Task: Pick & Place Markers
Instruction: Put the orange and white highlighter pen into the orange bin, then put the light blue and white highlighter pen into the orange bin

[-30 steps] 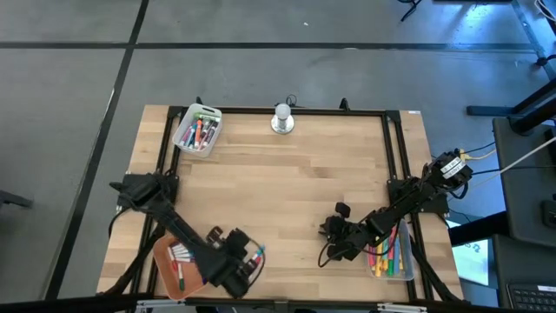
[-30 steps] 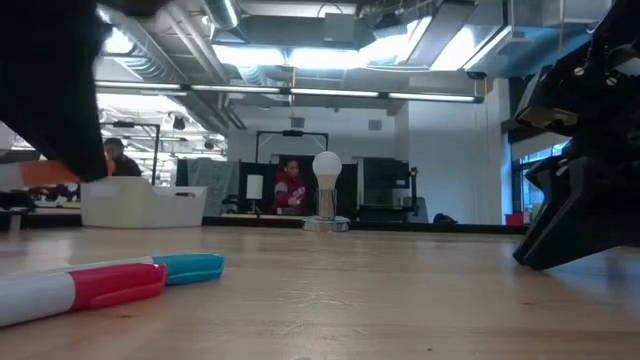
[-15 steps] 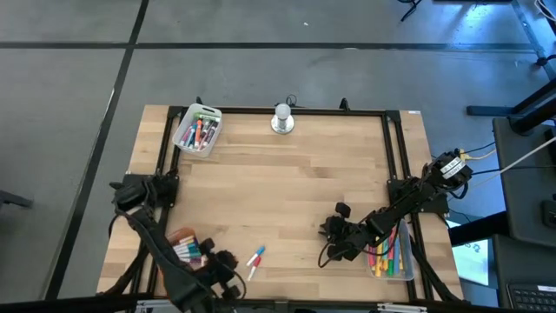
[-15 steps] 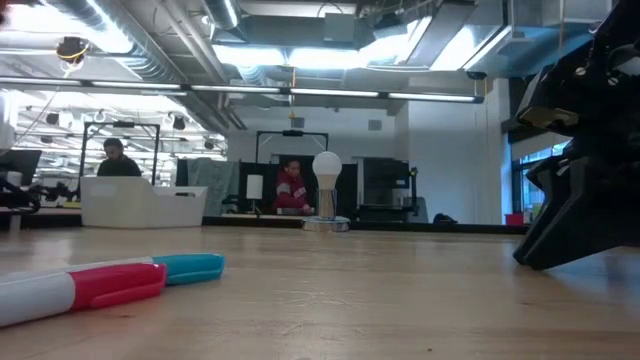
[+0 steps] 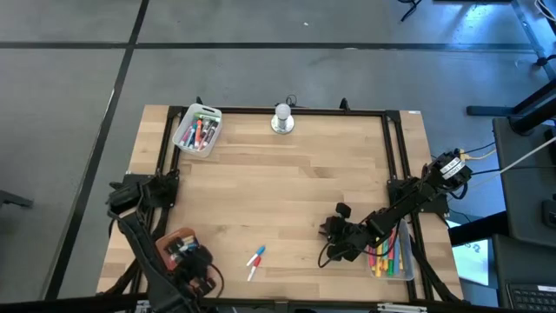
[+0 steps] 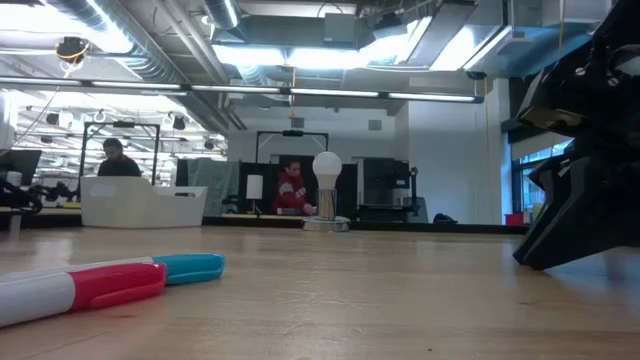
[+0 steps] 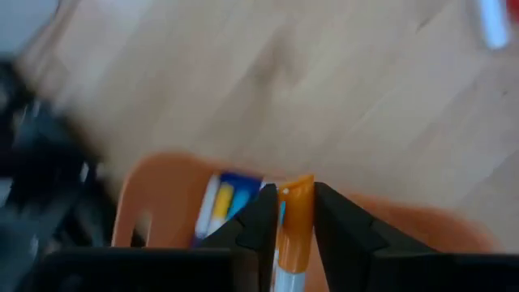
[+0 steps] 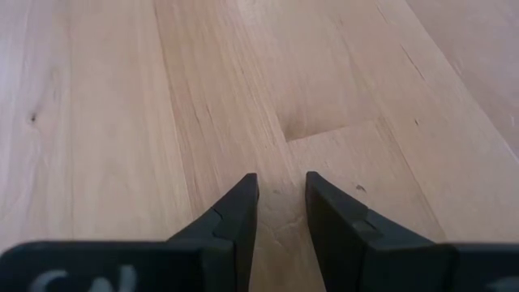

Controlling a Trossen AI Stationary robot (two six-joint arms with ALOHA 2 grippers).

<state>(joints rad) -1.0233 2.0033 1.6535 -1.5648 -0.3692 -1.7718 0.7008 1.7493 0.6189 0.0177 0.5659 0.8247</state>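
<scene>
Orange-capped, its barrel white, a marker [image 7: 293, 231] is clamped between the left tool's [image 7: 290, 217] dark fingers above the orange tray [image 5: 167, 246] at the lower left of the high view. Two more markers [image 5: 254, 262], red- and blue-capped, lie loose on the pale planked wood desk [image 5: 287, 187] near its lower edge, and others fill the trays. At the lower right the right tool [image 8: 280, 203] rests on bare wood, fingers slightly apart around nothing.
</scene>
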